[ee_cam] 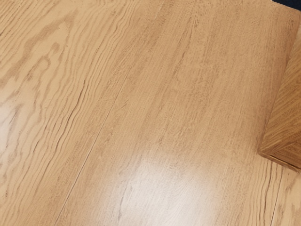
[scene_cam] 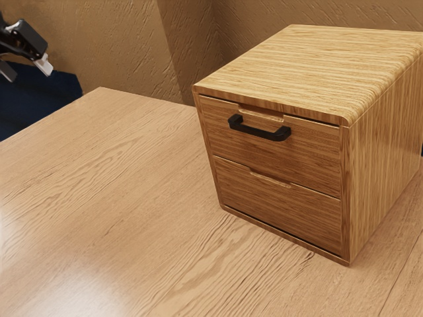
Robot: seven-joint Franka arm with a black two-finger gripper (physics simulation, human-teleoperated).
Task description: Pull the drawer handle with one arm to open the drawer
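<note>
Plain light wood-grain table [scene_cam: 99,198] with 1 shiny glare spot [scene_cam: 59,290] on it. Behind the table there's a rough tan wall [scene_cam: 119,39] and a dark blue patch [scene_cam: 39,99].

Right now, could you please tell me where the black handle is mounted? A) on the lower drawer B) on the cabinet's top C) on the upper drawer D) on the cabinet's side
C: the black handle sits on the front of the upper drawer, above the lower drawer, which carries no black handle.
</note>
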